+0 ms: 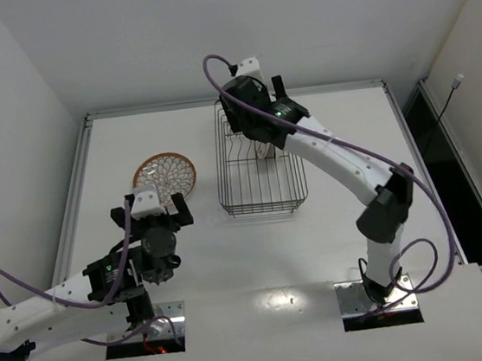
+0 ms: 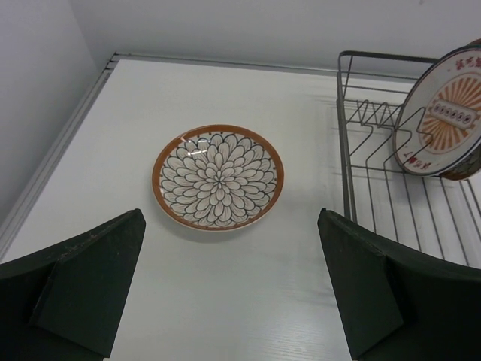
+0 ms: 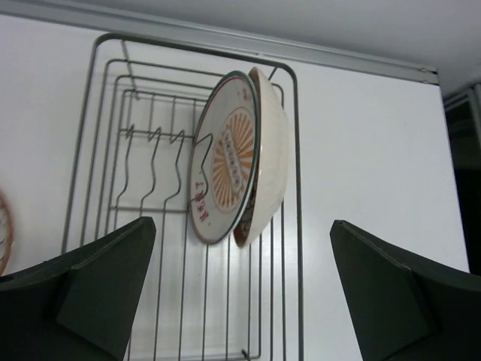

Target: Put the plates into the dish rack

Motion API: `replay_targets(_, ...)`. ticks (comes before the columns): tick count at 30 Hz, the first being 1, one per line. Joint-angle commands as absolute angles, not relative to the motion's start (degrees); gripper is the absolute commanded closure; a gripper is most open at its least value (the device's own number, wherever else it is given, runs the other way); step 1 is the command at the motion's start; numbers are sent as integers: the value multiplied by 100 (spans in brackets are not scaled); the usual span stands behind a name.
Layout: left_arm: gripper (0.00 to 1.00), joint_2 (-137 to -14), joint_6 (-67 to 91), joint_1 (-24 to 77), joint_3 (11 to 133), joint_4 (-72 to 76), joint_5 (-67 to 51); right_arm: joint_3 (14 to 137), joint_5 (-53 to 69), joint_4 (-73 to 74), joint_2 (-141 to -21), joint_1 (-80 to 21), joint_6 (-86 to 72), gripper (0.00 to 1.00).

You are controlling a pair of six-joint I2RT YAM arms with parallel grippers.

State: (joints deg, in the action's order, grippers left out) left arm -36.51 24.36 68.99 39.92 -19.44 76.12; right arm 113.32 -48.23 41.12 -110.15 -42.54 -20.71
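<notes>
White table [image 1: 319,250], 1 lattice plate [image 2: 218,178] flat on it; dish rack [image 1: 260,191], 2 plates [image 3: 225,162] on edge inside; left and right jaws released

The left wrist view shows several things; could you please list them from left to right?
A dark finger → petal-patterned plate flat on the table → dish rack's left rim → sunburst plate standing in the rack.

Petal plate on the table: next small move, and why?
Probably lower the open left gripper toward the petal plate: it lies flat on the table, the only plate outside the dish rack, where the sunburst plate already stands.
</notes>
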Motion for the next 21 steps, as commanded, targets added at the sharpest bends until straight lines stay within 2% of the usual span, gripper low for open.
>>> replay_targets(1,0,-3911,2460,6847,3973,-1835,8067,10794,-3679,4377,-10232,-4342,-2259,0)
replay_targets(5,0,-4218,2785,6575,4392,-2248,8060,10075,-3068,4438,-9318,-4342,-2259,0)
replay_targets(8,0,-4876,3121,5689,5016,-2654,7447,9433,-2384,4334,-8449,-4342,-2417,0)
replay_targets(9,0,-5148,2929,4990,5193,-2654,7122,9231,-2095,4255,-8203,-4342,-2513,0)
replay_targets(13,0,-6896,2979,3334,6344,-3330,5189,8150,-1706,3902,-7042,-4342,-2777,0)
replay_targets(14,0,-7178,2866,3140,6476,-3261,4577,8043,-1705,3902,-6744,-4342,-2777,0)
replay_targets(18,0,-8398,2637,2489,6959,-2971,3562,7910,-1644,4121,-6408,-4342,-2830,0)
replay_targets(21,0,-8972,2347,2355,7398,-2909,2753,7849,-1486,4175,-6346,-4342,-2830,0)
